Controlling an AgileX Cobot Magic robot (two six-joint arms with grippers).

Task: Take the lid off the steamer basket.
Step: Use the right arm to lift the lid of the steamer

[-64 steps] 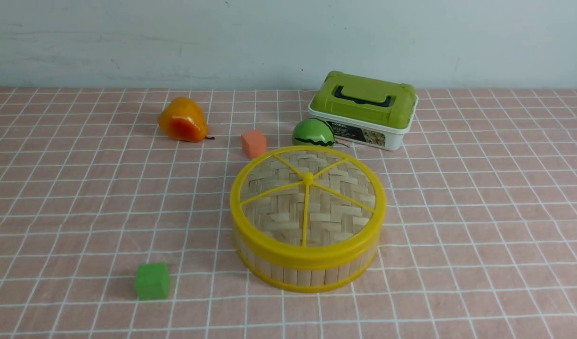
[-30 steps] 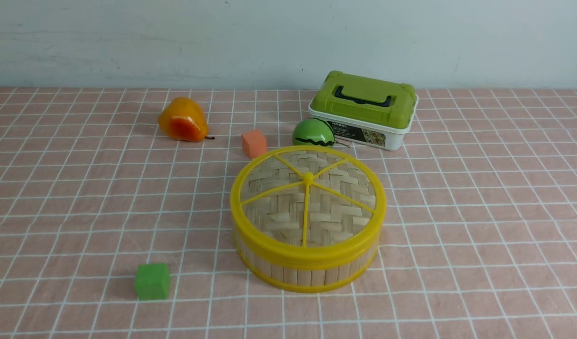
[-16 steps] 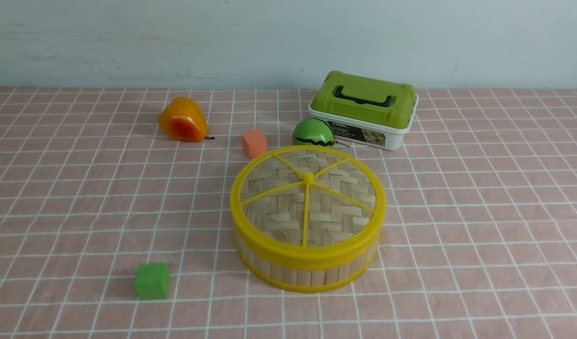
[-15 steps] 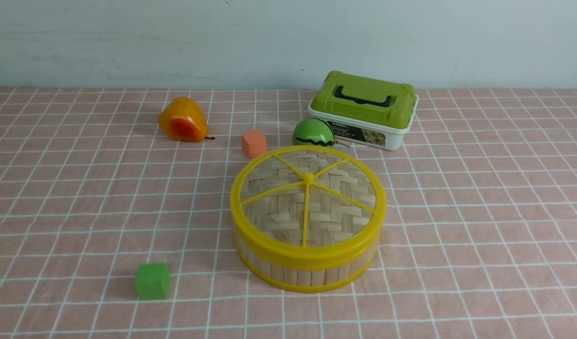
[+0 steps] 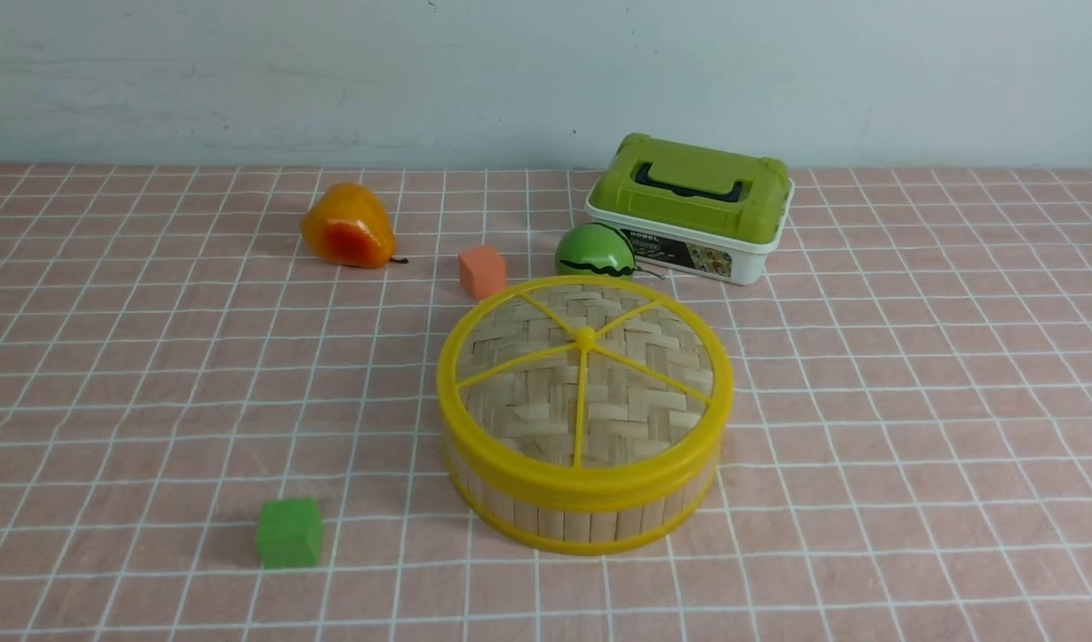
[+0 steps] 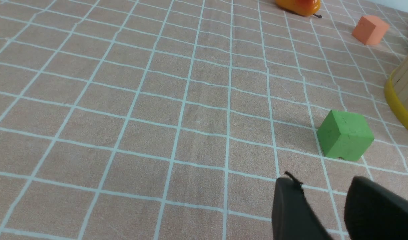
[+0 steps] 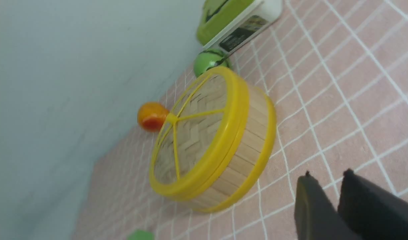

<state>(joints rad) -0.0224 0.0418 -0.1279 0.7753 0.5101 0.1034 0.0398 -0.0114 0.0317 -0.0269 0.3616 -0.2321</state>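
Observation:
The steamer basket stands mid-table, a round bamboo-slat wall between yellow rings. The lid sits flat on top, woven bamboo with a yellow rim and spokes meeting at a knob. Neither arm appears in the front view. In the right wrist view my right gripper hovers over bare cloth, a short way from the basket's side. Its fingers stand slightly apart with nothing between them, and the lid faces away. My left gripper is open and empty over the cloth, near a green cube. The basket's edge lies beyond.
Behind the basket sit a green watermelon ball, an orange cube and a white box with a green lid. An orange pear lies at the back left. The green cube sits front left. A pale wall closes the far side.

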